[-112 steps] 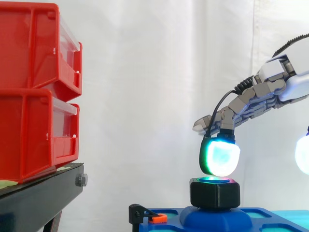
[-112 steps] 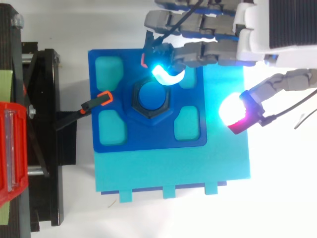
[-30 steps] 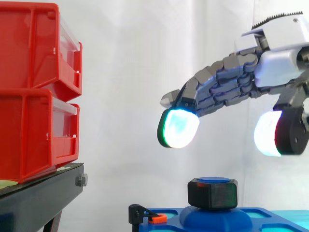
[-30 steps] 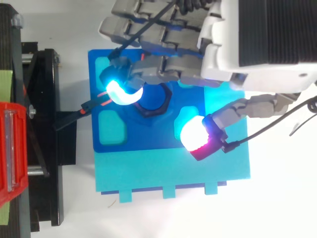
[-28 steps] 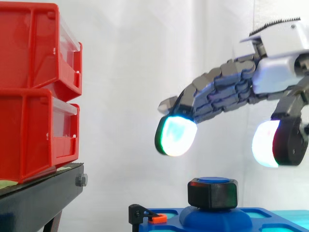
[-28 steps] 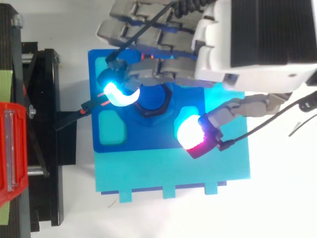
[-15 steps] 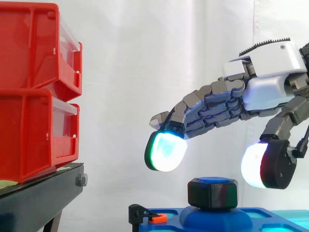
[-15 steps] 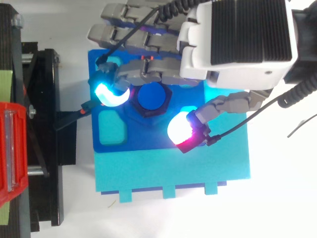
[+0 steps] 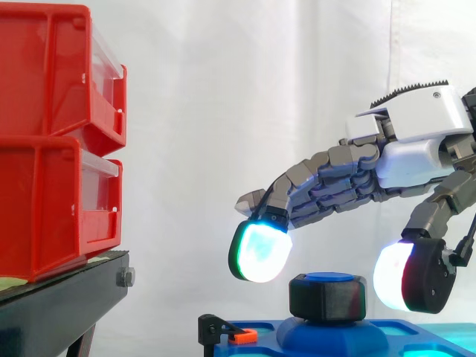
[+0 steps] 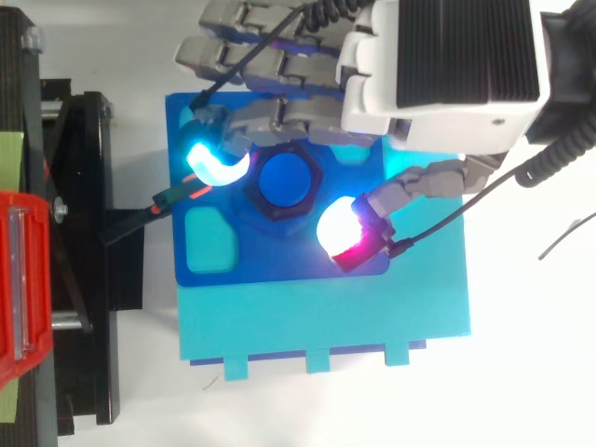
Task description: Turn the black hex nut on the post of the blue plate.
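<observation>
The black hex nut (image 9: pixel 328 299) sat on the post (image 10: pixel 284 180) at the middle of the blue plate (image 10: pixel 279 264). The robot hand (image 9: pixel 413 141) hovered spread over it, empty. Rigid, likely slick plastic: pinch opposite flats.

A robot hand (image 9: pixel 405 149): grey segmented fingers, white shell, ribbed black back, pads (image 9: pixel 260 253) glowing cyan-white, one seemingly red-edged.

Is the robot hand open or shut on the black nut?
Open. The robot hand hangs spread over the black nut; the side view shows gaps beside both glowing pads.
</observation>
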`<state>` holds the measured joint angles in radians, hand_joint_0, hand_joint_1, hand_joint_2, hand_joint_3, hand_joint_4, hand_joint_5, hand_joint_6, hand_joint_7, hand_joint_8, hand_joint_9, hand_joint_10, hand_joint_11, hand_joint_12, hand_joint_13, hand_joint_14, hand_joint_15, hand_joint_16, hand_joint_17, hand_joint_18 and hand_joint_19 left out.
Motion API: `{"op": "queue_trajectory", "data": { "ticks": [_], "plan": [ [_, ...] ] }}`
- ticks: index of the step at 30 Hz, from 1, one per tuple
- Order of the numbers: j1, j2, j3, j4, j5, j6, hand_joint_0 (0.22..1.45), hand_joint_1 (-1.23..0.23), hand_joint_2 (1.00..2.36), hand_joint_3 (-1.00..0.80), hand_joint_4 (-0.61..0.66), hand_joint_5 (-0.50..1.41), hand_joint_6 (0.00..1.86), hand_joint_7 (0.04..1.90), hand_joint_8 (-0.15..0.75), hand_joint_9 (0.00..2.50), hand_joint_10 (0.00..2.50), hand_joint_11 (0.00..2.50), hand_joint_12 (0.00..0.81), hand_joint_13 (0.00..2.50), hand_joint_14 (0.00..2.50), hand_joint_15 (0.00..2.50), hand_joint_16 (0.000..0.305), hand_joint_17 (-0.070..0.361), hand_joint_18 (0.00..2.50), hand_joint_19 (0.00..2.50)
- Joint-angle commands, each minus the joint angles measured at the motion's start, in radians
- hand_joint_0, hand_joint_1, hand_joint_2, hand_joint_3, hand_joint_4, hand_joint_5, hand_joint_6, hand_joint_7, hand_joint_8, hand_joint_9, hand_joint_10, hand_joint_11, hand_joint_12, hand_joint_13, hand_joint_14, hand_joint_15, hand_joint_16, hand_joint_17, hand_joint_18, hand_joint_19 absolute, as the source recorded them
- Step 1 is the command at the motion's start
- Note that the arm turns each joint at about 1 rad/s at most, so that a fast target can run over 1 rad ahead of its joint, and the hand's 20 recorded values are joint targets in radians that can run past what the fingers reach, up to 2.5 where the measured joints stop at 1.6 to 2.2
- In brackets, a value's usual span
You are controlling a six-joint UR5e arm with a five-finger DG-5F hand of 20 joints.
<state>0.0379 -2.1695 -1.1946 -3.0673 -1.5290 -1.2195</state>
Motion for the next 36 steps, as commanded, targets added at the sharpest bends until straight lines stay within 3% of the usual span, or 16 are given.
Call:
{"op": "queue_trajectory", "data": {
  "ticks": [1,18,36],
  "plan": [
    [-0.004,0.0,0.0,-0.005,-0.005,0.0,0.42,-0.91,1.0,-0.5,0.06,-0.3,0.5,0.66,0.132,0.0,0.0,0.0,0.315,0.0,0.0,0.0,0.044,0.099,0.0,0.12],
    [-0.01,0.0,0.0,-0.034,-0.007,0.0,0.42,-0.89,1.0,-0.5,0.07,-0.3,0.5,0.67,0.135,0.0,0.0,0.0,0.315,0.0,0.0,0.0,0.044,0.1,0.0,0.12],
    [-0.029,0.0,0.0,-0.045,-0.025,0.002,0.42,-0.86,1.0,-0.5,0.1,-0.3,0.5,0.68,0.139,0.0,0.0,0.0,0.315,0.0,0.0,0.0,0.044,0.1,0.0,0.12]
  ]
}}
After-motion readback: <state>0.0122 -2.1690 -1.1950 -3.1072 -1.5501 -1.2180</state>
